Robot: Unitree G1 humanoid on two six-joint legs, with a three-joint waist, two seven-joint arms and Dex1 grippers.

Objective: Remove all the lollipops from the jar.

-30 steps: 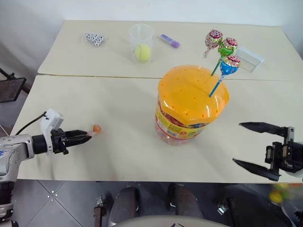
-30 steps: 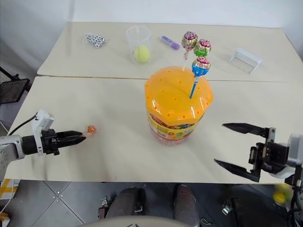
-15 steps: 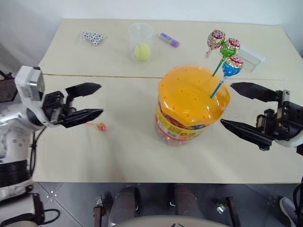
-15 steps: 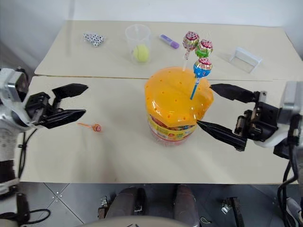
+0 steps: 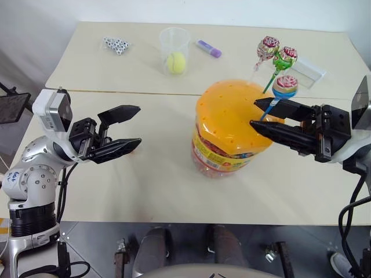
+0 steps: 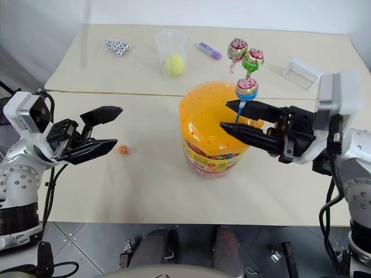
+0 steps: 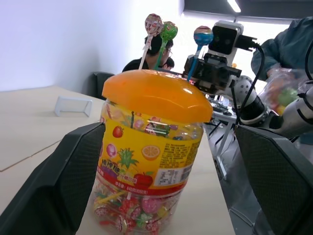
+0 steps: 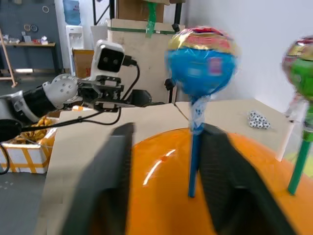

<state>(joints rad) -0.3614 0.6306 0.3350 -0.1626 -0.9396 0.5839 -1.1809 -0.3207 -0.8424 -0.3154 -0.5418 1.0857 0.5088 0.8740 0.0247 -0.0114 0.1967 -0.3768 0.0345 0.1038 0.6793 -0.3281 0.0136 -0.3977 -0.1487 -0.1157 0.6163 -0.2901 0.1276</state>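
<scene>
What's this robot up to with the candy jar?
It is pulling lollipops out of the jar. The right tool is closing around the stick of the blue lollipop in the orange lid; in the right wrist view the fingers flank the stick with gaps either side. The green lollipop and pink one are also stuck in the lid. The orange one lies on the table, beside the open left tool.

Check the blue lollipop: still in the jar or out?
Still in. The blue lollipop stands upright with its stick in a hole of the jar lid, between the fingers of the right end effector.
</scene>
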